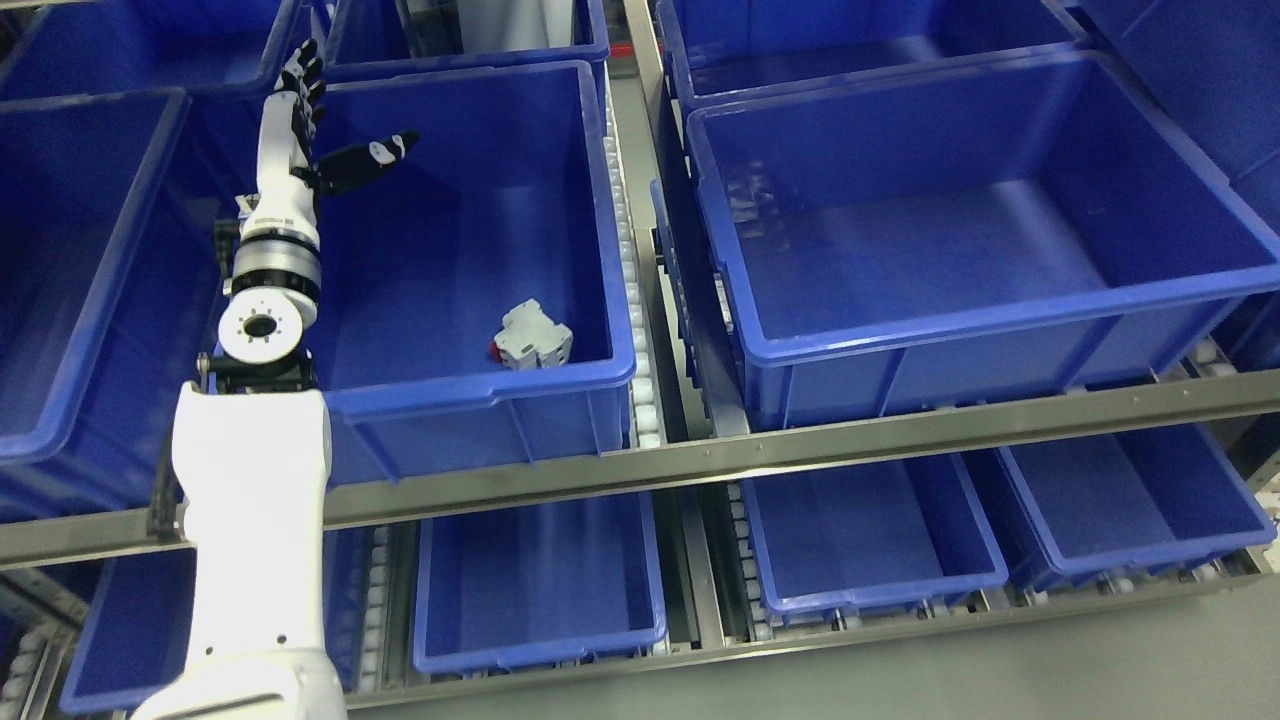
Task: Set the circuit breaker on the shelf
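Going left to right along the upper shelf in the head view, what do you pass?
Left hand over the bin's left wall → circuit breaker lying in the middle bin → roller track → large empty bin.

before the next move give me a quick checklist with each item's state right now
1. Circuit breaker inside the blue bin: ok, lying at the near right corner.
2. Left robot hand let go: ok, fingers spread, holding nothing.
3. Hand clear of breaker: ok, it is up at the bin's far left.
4. Breaker upright: not ok, it lies tilted.
5. Right robot hand: cannot tell, not in view.
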Controlling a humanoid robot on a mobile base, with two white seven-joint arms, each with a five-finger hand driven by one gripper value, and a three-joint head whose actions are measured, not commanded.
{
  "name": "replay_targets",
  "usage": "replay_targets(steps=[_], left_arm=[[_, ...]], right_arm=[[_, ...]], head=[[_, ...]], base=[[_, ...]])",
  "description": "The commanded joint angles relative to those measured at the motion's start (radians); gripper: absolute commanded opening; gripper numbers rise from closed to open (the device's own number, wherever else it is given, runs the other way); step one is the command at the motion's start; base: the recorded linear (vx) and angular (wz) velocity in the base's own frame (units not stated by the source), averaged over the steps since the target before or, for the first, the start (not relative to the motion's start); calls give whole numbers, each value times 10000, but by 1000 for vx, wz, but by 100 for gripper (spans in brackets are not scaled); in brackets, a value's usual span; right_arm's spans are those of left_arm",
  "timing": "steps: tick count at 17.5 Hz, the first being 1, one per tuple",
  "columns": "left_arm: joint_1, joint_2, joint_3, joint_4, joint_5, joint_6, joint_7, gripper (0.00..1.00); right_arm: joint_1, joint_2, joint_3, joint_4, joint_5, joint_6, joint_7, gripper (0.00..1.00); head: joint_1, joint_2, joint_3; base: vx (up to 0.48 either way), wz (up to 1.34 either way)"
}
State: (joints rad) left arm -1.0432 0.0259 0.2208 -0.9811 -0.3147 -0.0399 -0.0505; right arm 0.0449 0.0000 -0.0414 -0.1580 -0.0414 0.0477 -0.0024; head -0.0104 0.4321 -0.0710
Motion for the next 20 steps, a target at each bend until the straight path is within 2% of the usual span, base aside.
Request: replay_targets(steps=[1, 8, 14, 20], left_arm=[[2054, -85, -350, -4575, 217, 77, -93, 99], [2117, -85, -429, -4869, 217, 873, -78, 100], [2592, -85, -1332, -4823, 523, 905, -78, 100], [2623, -85, -1364, -4823, 539, 905, -78, 100]], right_arm=[[-5, -175, 0, 0, 0, -2, -6, 100], [-5, -175, 0, 0, 0, -2, -6, 100], [-4, -175, 0, 0, 0, -2, -6, 100], [-5, -175, 0, 0, 0, -2, -6, 100]], head=[[0, 0, 0], [0, 0, 0], [0, 0, 0], [0, 0, 0]], base=[[-233, 75], [-211, 190], [39, -29], [7, -17]])
